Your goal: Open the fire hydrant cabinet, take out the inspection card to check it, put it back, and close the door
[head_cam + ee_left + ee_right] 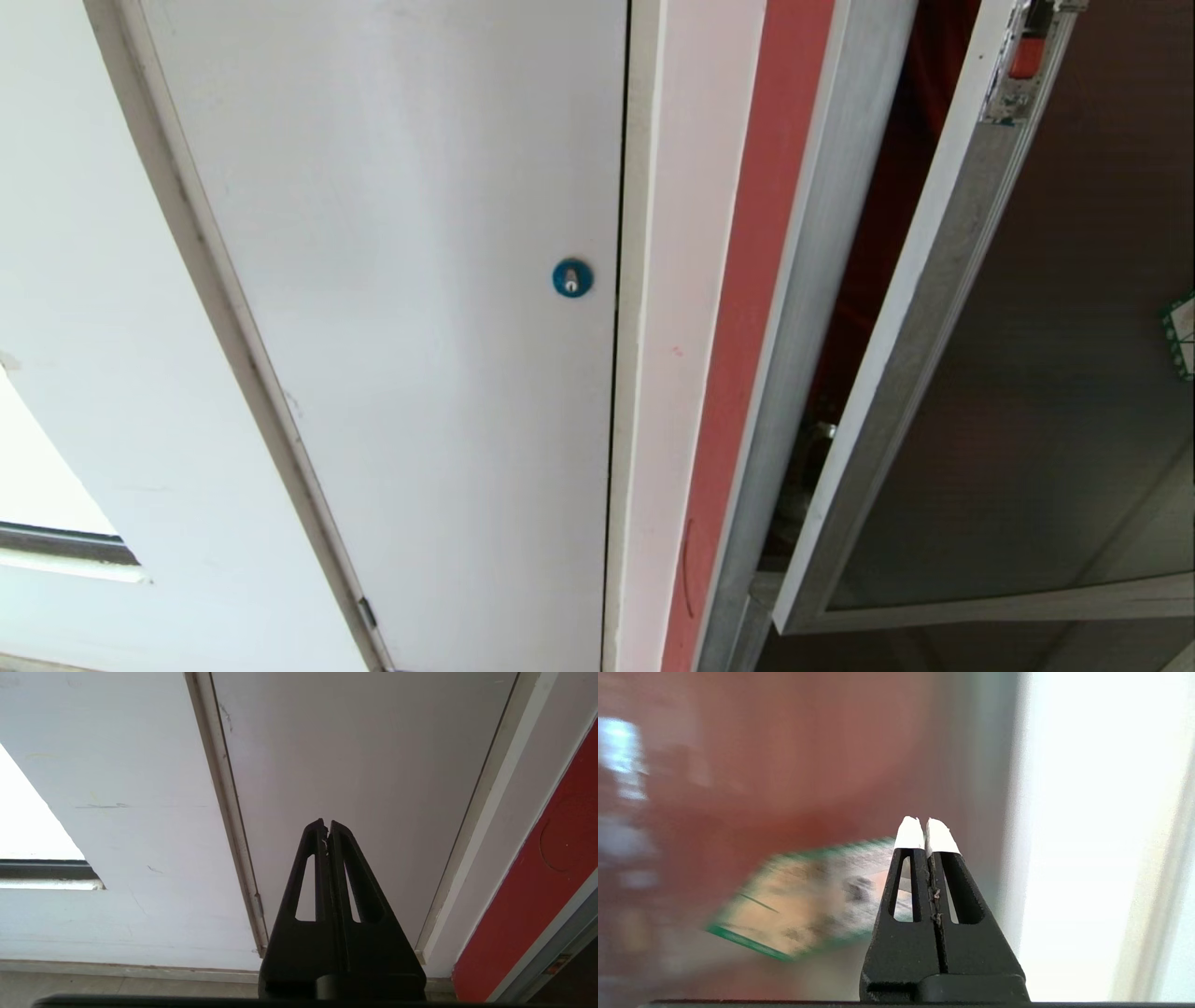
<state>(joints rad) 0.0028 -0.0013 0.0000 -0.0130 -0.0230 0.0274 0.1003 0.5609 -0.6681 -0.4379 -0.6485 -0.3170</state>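
Note:
The fire hydrant cabinet [822, 233] shows its brushed aluminium frame and a dark red gap on the right of the head view. Its door [1055, 373], an aluminium-framed dark glass pane, stands ajar, with a small red latch [1025, 56] at its upper edge and a corner of the green-bordered sticker [1182, 331]. My right gripper [925, 822] is shut and empty, its white-tipped fingers pointing at the glass beside the blurred green-bordered sticker [803, 900]. My left gripper [327, 823] is shut, parked low in front of the white door. The inspection card is out of view.
A plain white panel door [401, 280] with a round blue lock [572, 278] fills the left and middle of the head view. A red wall strip [756, 308] lies between it and the cabinet frame. A bright window opening [28, 821] is at the far left.

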